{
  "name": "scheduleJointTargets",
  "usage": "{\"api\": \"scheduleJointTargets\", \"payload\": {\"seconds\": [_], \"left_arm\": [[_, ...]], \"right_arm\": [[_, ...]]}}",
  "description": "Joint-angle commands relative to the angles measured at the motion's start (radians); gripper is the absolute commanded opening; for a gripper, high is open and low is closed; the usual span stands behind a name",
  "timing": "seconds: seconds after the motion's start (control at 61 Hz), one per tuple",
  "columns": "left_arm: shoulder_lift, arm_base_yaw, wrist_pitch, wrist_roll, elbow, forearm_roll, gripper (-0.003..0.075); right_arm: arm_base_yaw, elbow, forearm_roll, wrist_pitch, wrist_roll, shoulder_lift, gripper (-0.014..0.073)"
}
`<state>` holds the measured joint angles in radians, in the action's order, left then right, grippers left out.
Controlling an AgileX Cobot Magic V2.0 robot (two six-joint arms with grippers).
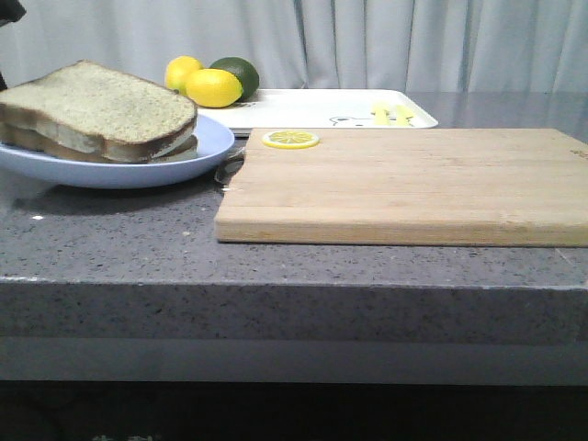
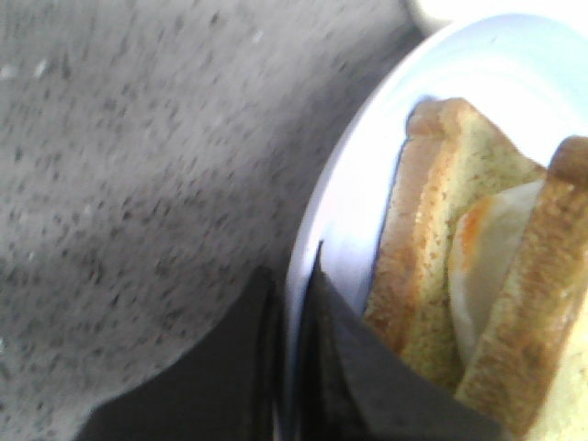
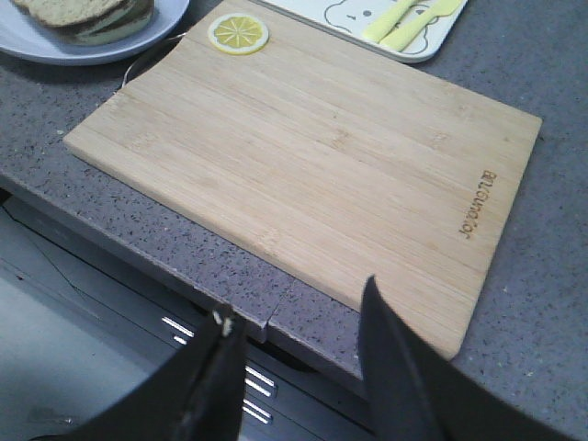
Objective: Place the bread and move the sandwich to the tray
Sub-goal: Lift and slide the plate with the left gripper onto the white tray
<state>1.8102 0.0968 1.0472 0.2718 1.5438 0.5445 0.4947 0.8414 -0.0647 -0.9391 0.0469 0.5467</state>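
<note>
Left wrist view shows the left gripper with its dark fingers close together, straddling the rim of the pale blue plate; whether they actually pinch it I cannot tell. Just beyond lie the bread and egg slices. The right gripper hangs open at the counter edge, the wooden board ahead, the tray farther off.

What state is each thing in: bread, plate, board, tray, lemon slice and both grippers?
bread: stacked on the plate, egg between slices
plate: on the counter, loaded
wooden board: flat, bare but for the lemon slice
lemon slice: flat on the board's corner
tray: holds no bread
left gripper: astride the plate's rim
right gripper: open, empty
</note>
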Motion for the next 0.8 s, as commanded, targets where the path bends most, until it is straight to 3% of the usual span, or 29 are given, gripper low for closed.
{"api": "scheduleJointTargets", "payload": {"seconds": [0.0, 0.262, 0.787], "left_arm": [[-0.042, -0.007, -0.04, -0.004, 0.06, 0.145, -0.0018], [0.006, -0.063, -0.102, -0.012, 0.152, 0.183, -0.0018], [0.287, -0.105, -0.093, -0.375, 0.512, 0.127, -0.0017]], "right_arm": [[-0.006, 0.022, -0.011, 0.062, 0.0, 0.001, 0.0321], [-0.006, 0.022, -0.011, 0.062, 0.0, 0.001, 0.0321], [-0.006, 0.022, -0.011, 0.061, 0.0, 0.001, 0.0321]]}}
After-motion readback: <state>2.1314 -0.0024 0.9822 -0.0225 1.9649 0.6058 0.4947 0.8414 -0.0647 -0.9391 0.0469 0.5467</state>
